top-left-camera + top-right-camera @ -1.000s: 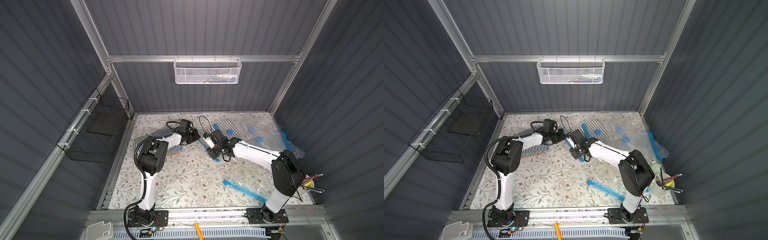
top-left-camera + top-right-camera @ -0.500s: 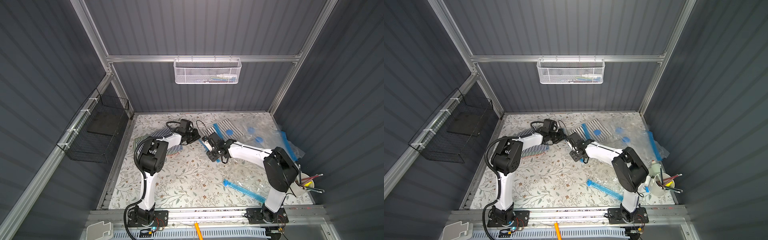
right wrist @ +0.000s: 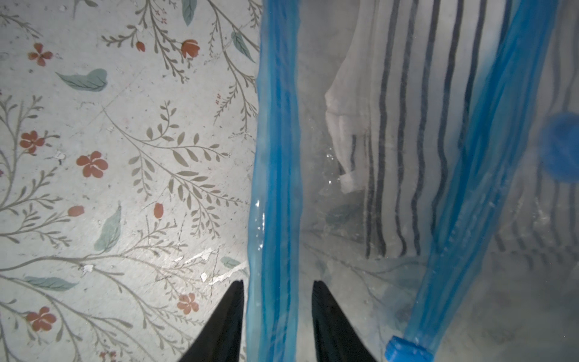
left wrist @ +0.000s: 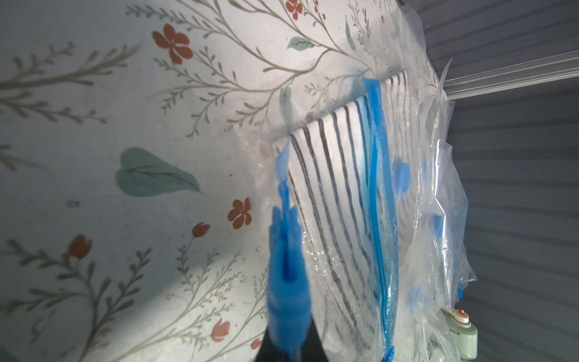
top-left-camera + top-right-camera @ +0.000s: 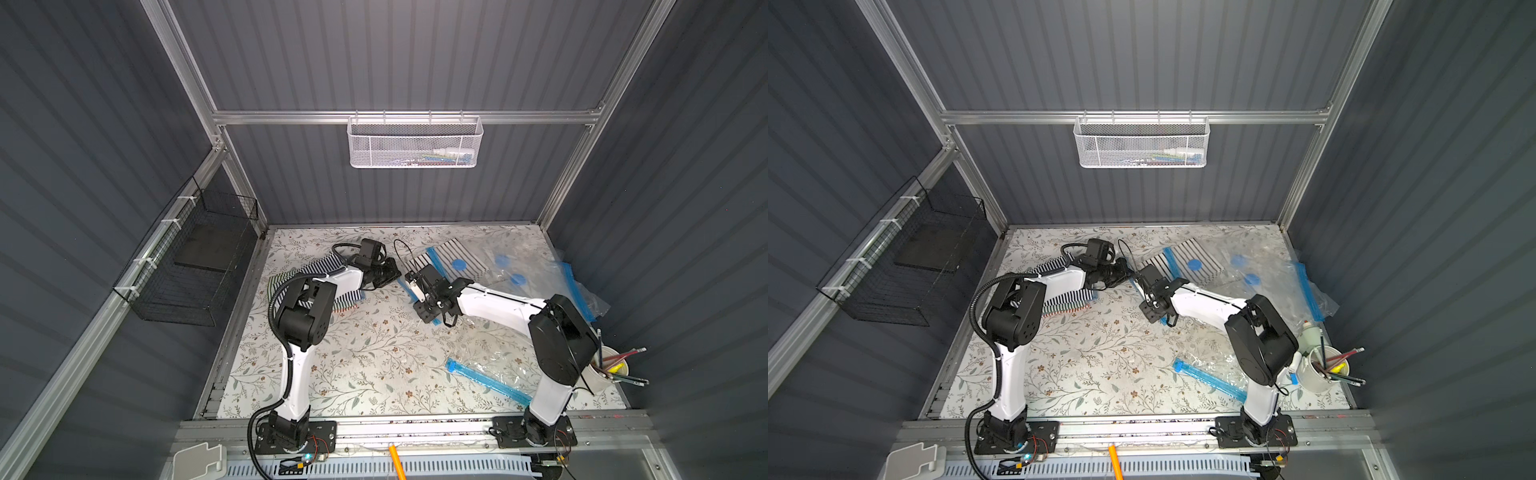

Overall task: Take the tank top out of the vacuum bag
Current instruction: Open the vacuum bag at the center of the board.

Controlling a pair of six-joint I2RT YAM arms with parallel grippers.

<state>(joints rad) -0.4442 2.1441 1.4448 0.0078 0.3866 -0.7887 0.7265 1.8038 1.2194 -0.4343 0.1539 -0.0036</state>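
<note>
Right gripper (image 3: 277, 281), risk: if you close on the blue zip strip (image 3: 275, 156) and pull, the light vacuum bag (image 3: 329, 219) will probably slide whole across the floral tabletop (image 5: 374, 357) instead of gaping at the mouth.

Left gripper (image 5: 392, 275), risk: slick film may slip from its clamp under a sideways tug.

Neighbours, risk: loose empty bags (image 5: 540, 266) lie against this one on its right in both top views, so you could snag one by mistake.

Second blue strip (image 3: 470, 141), risk: it crosses the garment. You cannot tell whether it is the other lip of the same mouth, and a reach past it may catch film rather than cloth.

Right gripper, state: jaws apart, straddling the zip strip. Neither finger visibly presses it, and nothing is held.

Left gripper, state: jaws together, clamped on a blue strip, apparently the same one.

Tank top (image 5: 451, 254), location: white with dark stripes, folded, inside the bag, right of centre and towards the back wall in both top views. You have none of it outside yet.
</note>
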